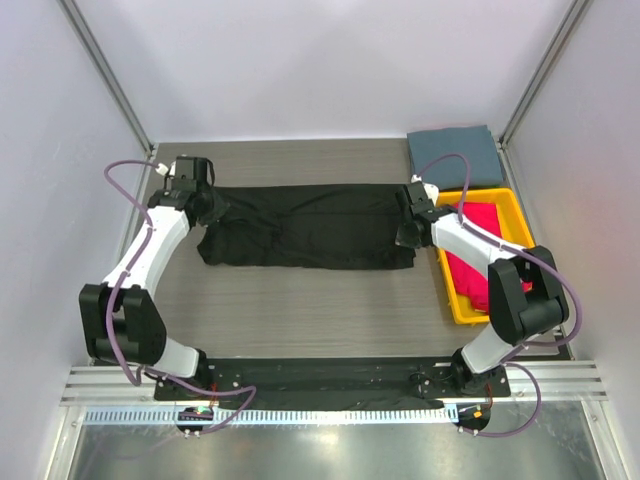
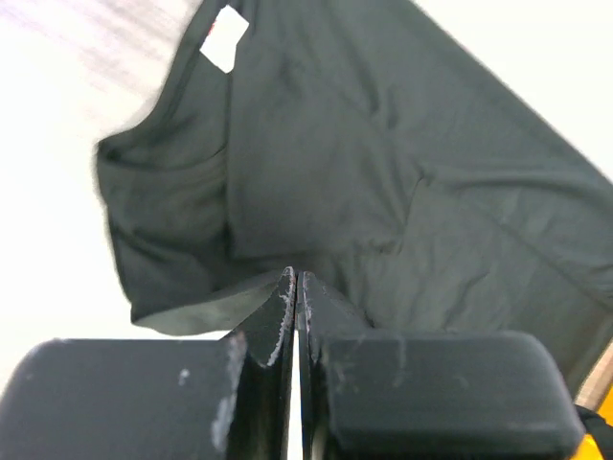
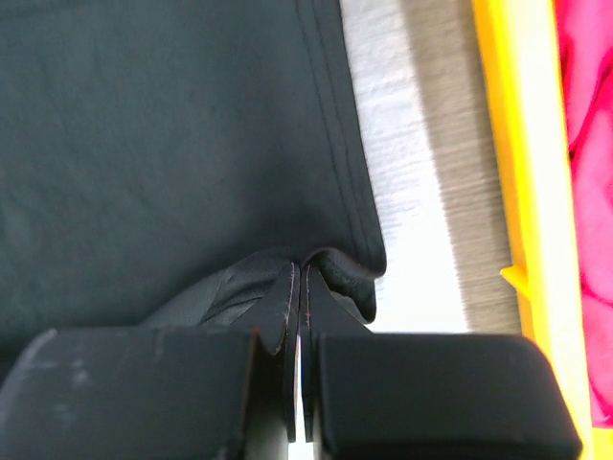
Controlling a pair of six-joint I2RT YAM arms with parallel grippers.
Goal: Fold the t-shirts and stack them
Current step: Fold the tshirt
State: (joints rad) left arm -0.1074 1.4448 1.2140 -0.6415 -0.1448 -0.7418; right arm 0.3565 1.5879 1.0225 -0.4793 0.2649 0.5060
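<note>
**Black shirt pinched at both ends across the table**

The black t-shirt (image 1: pixel 310 228) lies as a long band across the middle of the table (image 1: pixel 300 310), running from 9 o'clock to 3 o'clock in the overhead view. It is doubled lengthwise and lightly wrinkled.

At the 9 o'clock end, the left gripper (image 2: pixel 295 278) has its jaws pressed together on a fold of the cloth. The small neck label (image 2: pixel 222 38) shows beyond the gripper in its wrist view.

At the 3 o'clock end, the right gripper (image 3: pixel 299 268) is likewise clamped tight on a puckered bit of the stitched hem.

The slate grey-blue t-shirt (image 1: pixel 453 155) sits folded at 1 o'clock, in the far corner. Just beside it, towards 4 o'clock, the yellow tray (image 1: pixel 451 283) holds the crumpled magenta-red t-shirts (image 1: pixel 485 225). The tray's wall is near the black shirt's hem but does not touch it.
</note>
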